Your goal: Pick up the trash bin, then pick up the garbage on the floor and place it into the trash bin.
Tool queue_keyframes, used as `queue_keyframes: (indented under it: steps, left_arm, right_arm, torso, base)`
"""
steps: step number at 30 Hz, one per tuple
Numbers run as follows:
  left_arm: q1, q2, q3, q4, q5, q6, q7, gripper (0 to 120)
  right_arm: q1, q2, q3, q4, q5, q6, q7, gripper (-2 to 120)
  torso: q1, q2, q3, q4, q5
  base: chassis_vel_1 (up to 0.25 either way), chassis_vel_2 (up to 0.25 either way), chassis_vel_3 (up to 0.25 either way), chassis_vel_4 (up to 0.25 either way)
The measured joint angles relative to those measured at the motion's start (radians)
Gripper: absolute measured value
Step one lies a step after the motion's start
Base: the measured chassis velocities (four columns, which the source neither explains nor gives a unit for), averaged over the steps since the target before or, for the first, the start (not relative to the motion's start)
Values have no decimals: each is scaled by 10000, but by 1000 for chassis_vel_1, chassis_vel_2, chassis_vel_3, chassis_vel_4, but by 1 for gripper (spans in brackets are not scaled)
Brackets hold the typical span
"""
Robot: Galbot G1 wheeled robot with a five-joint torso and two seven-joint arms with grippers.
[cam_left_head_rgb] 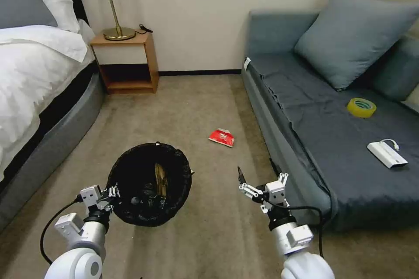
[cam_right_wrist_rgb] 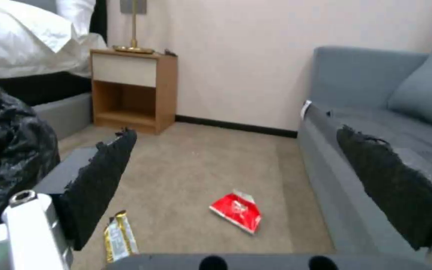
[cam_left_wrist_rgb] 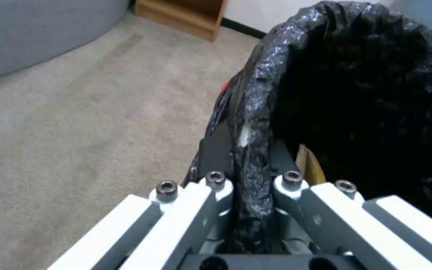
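My left gripper is shut on the left rim of the trash bin, a round black bin with a black liner, held tilted with its mouth toward me. The left wrist view shows the liner-wrapped rim clamped in my left gripper. Brown-gold scraps lie inside the bin. A flat red packet lies on the carpet ahead, between bin and sofa. My right gripper hovers open short of the packet. In the right wrist view the red packet and a gold wrapper lie on the floor between the open pads.
A bed runs along the left, with a wooden nightstand and a lamp at the far wall. A blue-grey sofa lines the right, carrying a pillow, a yellow tape roll and a white box with a cable.
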Motion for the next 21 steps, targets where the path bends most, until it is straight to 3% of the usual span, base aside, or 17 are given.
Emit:
queue_keyframes:
  steps: [21]
  left_arm:
    - [84, 17, -244, -130, -104, -94, 8, 4]
  right_arm:
    - [-166, 94, -275, 36, -244, -134, 37, 100]
  torso:
    - [1, 0, 1, 0, 0]
  base:
    - [0, 0, 0, 0]
